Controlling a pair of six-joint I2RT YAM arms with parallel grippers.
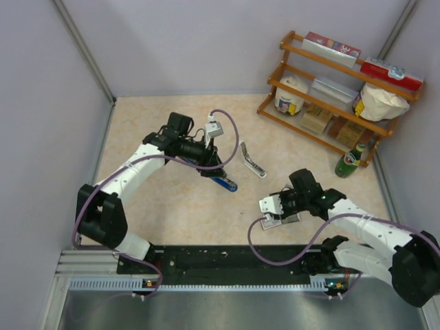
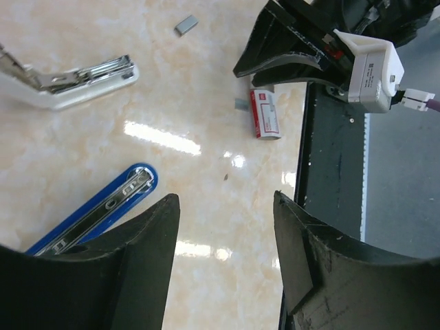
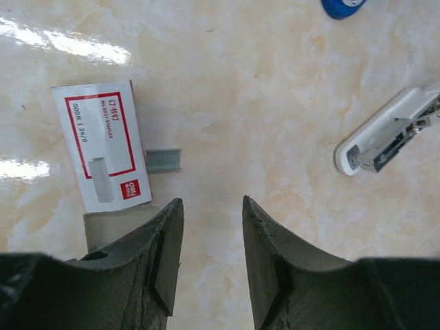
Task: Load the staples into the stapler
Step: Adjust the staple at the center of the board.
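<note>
Two staplers out here: the blue stapler (image 2: 96, 213) lies well off from the red-and-white box (image 3: 100, 144), half hidden under the left gripper (image 2: 227, 234), whose jaws are spread and empty. The white stapler (image 3: 388, 134) lies apart from it. One strip of staples (image 3: 163, 159) sits just beside the box, and a grey bit (image 2: 185, 25) farther off is possibly a second. The right gripper (image 3: 213, 237) gapes near the box.

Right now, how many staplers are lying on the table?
2. The blue stapler lies near the centre of the top view; the white stapler lies opened just right of it, not touching. The left arm could hide another.
</note>
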